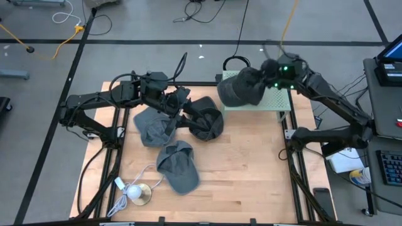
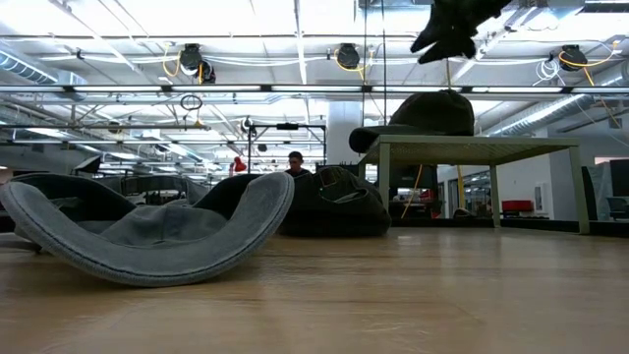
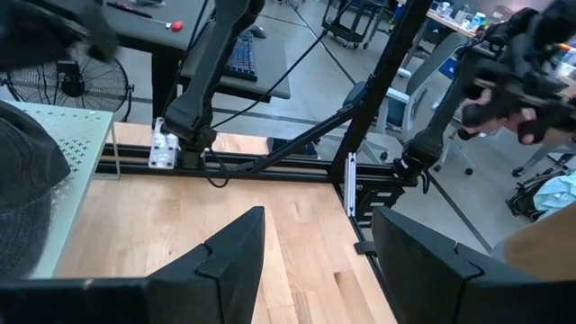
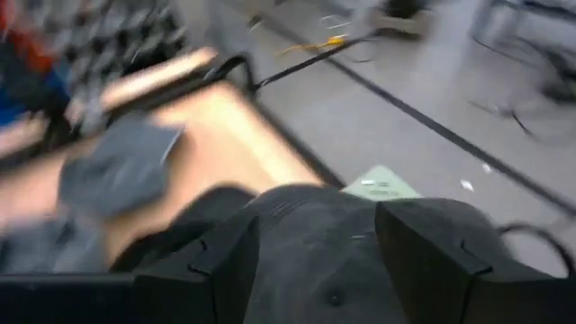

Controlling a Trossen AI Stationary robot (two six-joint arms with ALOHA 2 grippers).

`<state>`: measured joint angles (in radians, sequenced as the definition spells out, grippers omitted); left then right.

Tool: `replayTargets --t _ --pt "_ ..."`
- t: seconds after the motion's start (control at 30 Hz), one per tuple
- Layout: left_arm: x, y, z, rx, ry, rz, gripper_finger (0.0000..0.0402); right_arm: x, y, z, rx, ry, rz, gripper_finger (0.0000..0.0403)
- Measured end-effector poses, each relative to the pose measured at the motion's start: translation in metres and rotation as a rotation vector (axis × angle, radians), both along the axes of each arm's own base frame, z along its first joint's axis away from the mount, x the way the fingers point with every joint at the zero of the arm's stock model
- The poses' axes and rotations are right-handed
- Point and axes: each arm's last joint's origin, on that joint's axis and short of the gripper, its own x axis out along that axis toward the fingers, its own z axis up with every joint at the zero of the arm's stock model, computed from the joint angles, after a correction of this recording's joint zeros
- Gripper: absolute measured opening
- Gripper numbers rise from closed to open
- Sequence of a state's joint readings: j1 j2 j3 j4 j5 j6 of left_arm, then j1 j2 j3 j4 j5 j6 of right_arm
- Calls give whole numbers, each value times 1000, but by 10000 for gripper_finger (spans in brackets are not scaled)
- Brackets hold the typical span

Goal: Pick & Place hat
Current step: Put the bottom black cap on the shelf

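Note:
A dark hat (image 1: 242, 88) sits crown-up on a pale green perforated stand (image 1: 279, 100) at the table's far right; the low view shows the hat (image 2: 428, 113) on the stand's top. My right gripper (image 1: 271, 70) hovers open just above it, clear of it (image 2: 452, 34); in the right wrist view the hat's crown (image 4: 315, 252) lies below the parted fingers. My left gripper (image 1: 179, 103) is open over the hats at mid-table and holds nothing (image 3: 315, 261). A grey hat (image 1: 154, 125), a black hat (image 1: 207, 119) and a grey cap (image 1: 179, 166) lie on the wood.
A brass-coloured round object with a white cord (image 1: 137, 193) lies near the table's near left corner. Black frame rails (image 1: 292, 157) run along the table's sides. In the low view a person (image 2: 295, 165) shows in the room beyond. Bare wood (image 1: 245, 163) spans the near right.

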<state>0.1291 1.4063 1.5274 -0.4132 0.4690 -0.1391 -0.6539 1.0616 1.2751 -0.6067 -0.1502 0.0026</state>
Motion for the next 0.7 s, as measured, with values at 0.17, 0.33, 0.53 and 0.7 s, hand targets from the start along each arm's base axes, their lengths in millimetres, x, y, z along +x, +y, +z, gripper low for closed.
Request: replayTargets --t 0.17,0.33,0.53,0.7 --pt "0 0 0 0 0 0 212 23 20 -7 -123 106 173 200" --pt "0 0 0 0 1 0 212 50 35 -22 -305 293 259 196" --pt "0 0 0 -4 2 0 212 83 47 -47 -470 506 331 196" --pt "0 0 0 -24 9 -1 212 106 47 -72 -518 639 369 196"
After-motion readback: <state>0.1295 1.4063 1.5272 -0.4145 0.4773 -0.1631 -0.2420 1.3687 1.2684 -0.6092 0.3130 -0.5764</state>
